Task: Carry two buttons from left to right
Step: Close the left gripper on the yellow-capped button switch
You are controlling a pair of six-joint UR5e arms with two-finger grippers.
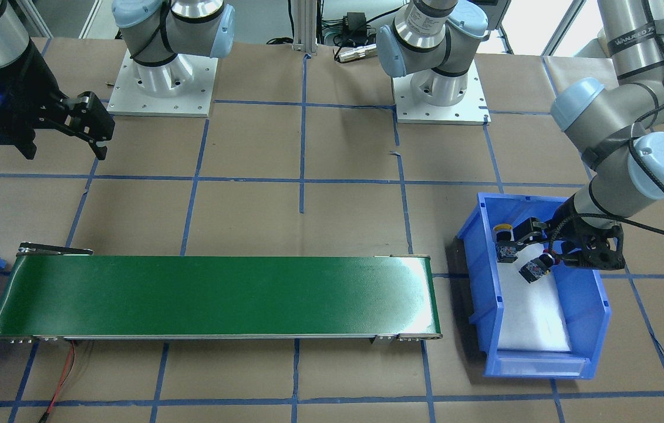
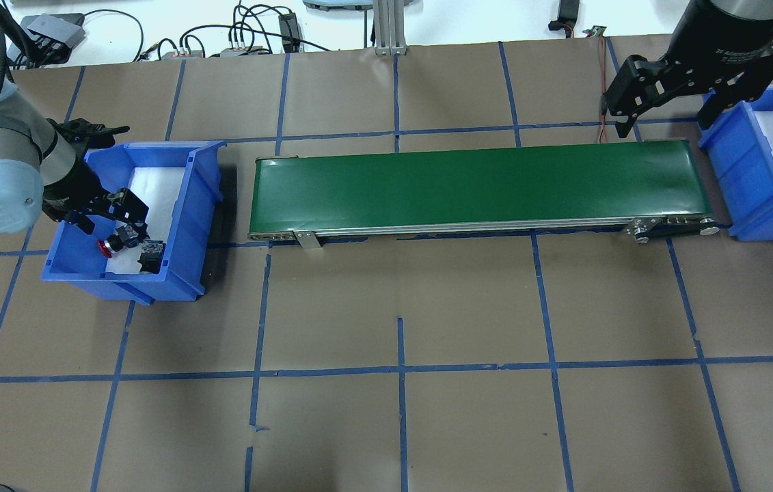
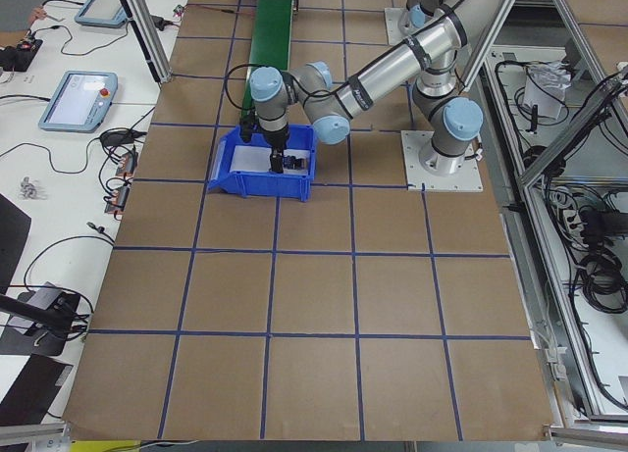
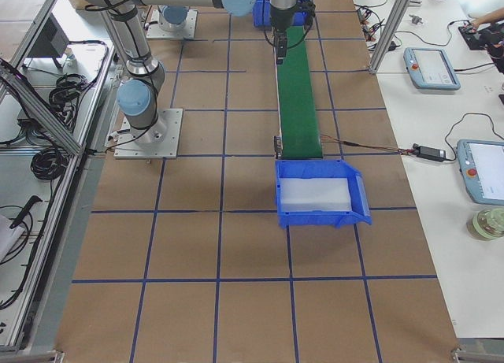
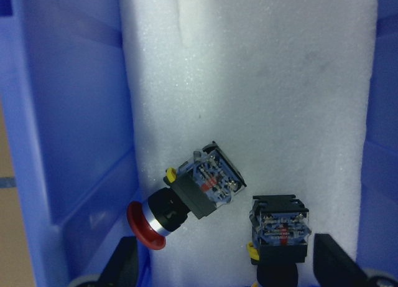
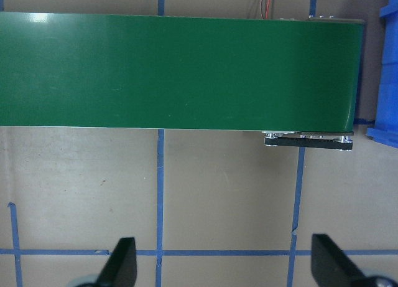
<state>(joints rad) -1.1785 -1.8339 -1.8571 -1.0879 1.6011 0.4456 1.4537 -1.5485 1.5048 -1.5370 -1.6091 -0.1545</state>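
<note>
As left gripper gapes, buttons lie below

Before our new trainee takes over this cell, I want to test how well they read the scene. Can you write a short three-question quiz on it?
1. True or false: the left gripper is shut on the red button.
2. Where does the yellow button lie? A: on the green belt. B: in the left arm's blue bin, on white foam. C: on the bare table.
3. Fill in: the right gripper hangs open beside the belt, holding ___.
Key: 1 false, it is open and holds neither button. 2 B. 3 nothing.
</note>
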